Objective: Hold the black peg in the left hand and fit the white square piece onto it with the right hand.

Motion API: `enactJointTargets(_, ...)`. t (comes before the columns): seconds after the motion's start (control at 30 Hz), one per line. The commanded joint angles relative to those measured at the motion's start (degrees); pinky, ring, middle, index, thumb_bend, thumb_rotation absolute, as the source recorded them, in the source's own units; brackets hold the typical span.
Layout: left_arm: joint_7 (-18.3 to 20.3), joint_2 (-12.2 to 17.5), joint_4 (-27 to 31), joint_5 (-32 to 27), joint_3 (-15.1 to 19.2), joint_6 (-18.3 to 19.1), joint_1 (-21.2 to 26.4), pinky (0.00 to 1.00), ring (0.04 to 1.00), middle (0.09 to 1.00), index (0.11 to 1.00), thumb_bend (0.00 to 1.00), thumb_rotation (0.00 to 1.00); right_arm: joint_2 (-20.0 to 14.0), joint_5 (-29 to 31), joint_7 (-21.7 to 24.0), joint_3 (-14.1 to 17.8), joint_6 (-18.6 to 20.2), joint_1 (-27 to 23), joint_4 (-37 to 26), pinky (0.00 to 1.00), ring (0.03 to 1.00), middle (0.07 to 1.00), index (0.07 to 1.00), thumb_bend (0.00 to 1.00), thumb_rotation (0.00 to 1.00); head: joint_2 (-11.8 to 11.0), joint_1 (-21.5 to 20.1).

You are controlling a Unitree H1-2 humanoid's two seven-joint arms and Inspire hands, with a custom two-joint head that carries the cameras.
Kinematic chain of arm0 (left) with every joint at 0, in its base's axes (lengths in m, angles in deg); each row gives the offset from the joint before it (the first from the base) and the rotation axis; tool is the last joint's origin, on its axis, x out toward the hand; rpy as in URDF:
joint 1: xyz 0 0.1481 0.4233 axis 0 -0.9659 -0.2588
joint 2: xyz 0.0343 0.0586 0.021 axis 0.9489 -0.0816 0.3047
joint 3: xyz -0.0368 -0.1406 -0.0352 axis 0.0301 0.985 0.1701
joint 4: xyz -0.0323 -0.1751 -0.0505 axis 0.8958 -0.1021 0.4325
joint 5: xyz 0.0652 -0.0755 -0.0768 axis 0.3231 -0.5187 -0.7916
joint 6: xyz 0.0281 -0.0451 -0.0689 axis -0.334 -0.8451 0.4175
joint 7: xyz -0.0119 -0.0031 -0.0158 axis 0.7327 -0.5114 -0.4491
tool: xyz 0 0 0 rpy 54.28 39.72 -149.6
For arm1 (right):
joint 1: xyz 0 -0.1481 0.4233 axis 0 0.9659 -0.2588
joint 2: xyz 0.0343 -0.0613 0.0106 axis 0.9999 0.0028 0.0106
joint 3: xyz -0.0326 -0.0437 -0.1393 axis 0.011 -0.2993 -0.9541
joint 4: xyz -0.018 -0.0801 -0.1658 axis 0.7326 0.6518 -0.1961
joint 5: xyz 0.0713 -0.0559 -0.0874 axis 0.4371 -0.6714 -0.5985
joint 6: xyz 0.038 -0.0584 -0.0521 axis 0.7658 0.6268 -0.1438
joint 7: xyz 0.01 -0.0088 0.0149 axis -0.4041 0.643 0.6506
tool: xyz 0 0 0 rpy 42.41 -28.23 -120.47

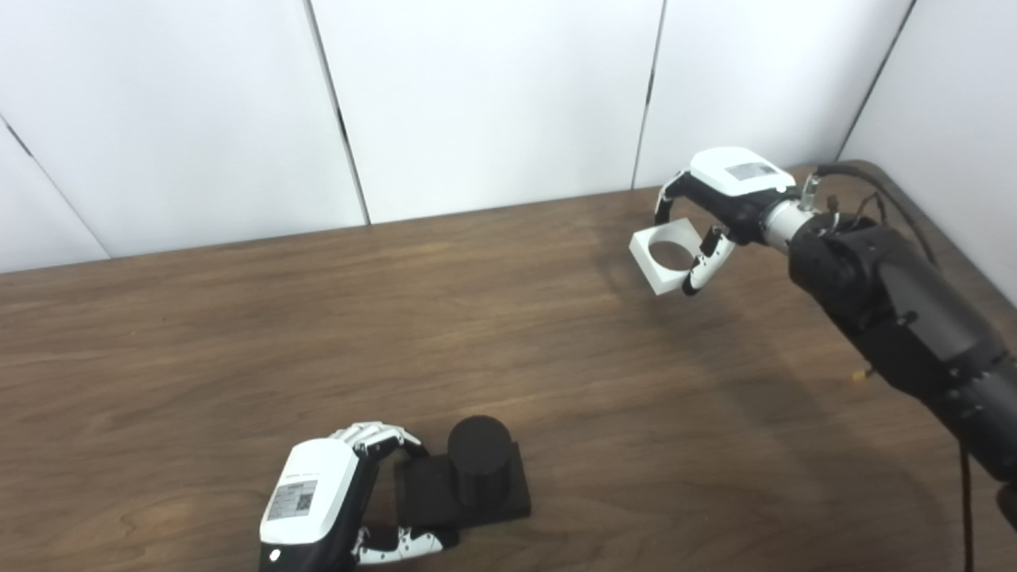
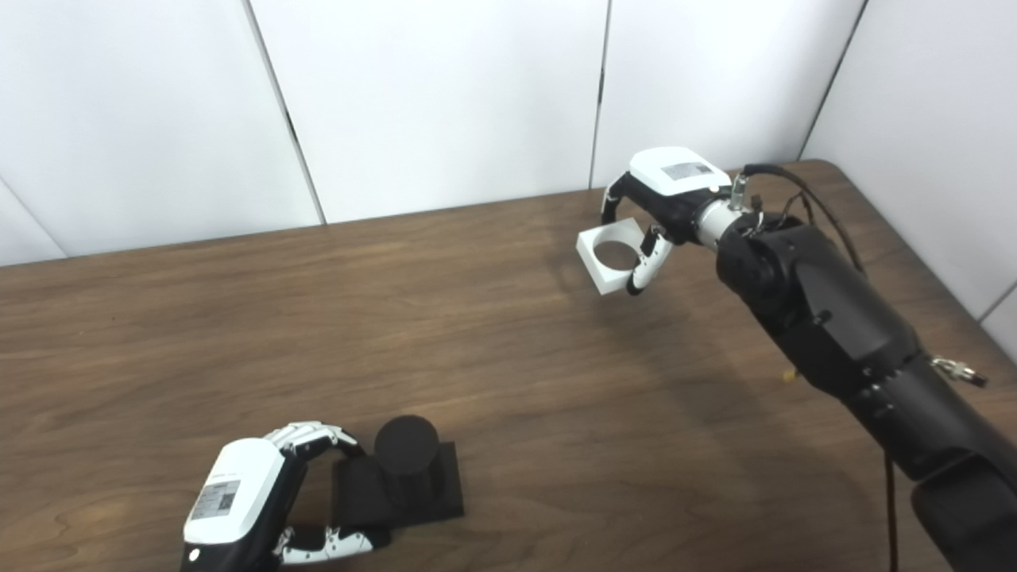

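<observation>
The black peg (image 1: 477, 465), a round post on a square black base, stands upright near the table's front edge. My left hand (image 1: 334, 492) grips the left side of that base, fingers curled over its far edge and thumb along its near edge. At the far right, my right hand (image 1: 719, 206) holds the white square piece (image 1: 666, 258) with a round hole by its right side, lifted above the table and tilted. The piece is well apart from the peg, up and to the right.
The brown wooden table (image 1: 318, 334) runs to white wall panels (image 1: 477, 95) at the back. Its right edge and rounded far corner (image 1: 890, 171) lie just behind the right arm, where a black cable (image 1: 890, 191) loops.
</observation>
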Motion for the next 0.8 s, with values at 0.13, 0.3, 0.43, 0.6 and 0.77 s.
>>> enactJointTargets(0.13, 3.82, -0.89, -1.65, 1.25, -2.1, 1.15, -1.25, 0.71, 0.764, 0.705, 0.486, 0.52, 0.05, -0.29, -1.76, 7.95, 0.08, 0.89, -1.76, -12.39, 0.9, 0.906, 0.776, 0.486, 0.52, 0.13, 0.78, 1.45)
enactJointTargets(0.3, 4.73, -1.26, -0.92, 1.79, -2.58, 2.01, -1.23, 0.73, 0.767, 0.71, 0.486, 0.52, 0.05, 2.38, -3.13, 14.7, -1.35, 0.98, -2.27, -20.5, 0.93, 0.905, 0.769, 0.485, 0.52, 0.13, 1.51, 2.5)
enactJointTargets(0.43, 5.16, -1.54, -0.57, 2.44, -3.06, 2.85, -1.09, 0.74, 0.769, 0.712, 0.486, 0.52, 0.05, 5.04, -2.98, 19.57, -2.26, 0.75, -3.14, -25.42, 0.94, 0.898, 0.762, 0.485, 0.52, 0.13, 2.11, 3.39)
enactJointTargets(0.6, 5.55, -1.93, -0.41, 2.98, -3.37, 3.53, -0.93, 0.75, 0.77, 0.714, 0.486, 0.52, 0.05, 9.63, -3.31, 24.88, -3.31, 0.96, -3.81, -30.01, 0.92, 0.884, 0.751, 0.484, 0.52, 0.13, 2.36, 3.78)
enactJointTargets(0.77, 6.05, -2.12, -0.06, 3.6, -3.65, 4.22, -0.82, 0.75, 0.772, 0.716, 0.487, 0.52, 0.05, 13.48, -3.13, 28.6, -4.37, 0.83, -3.74, -31.81, 0.92, 0.891, 0.749, 0.483, 0.52, 0.13, 2.71, 4.14)
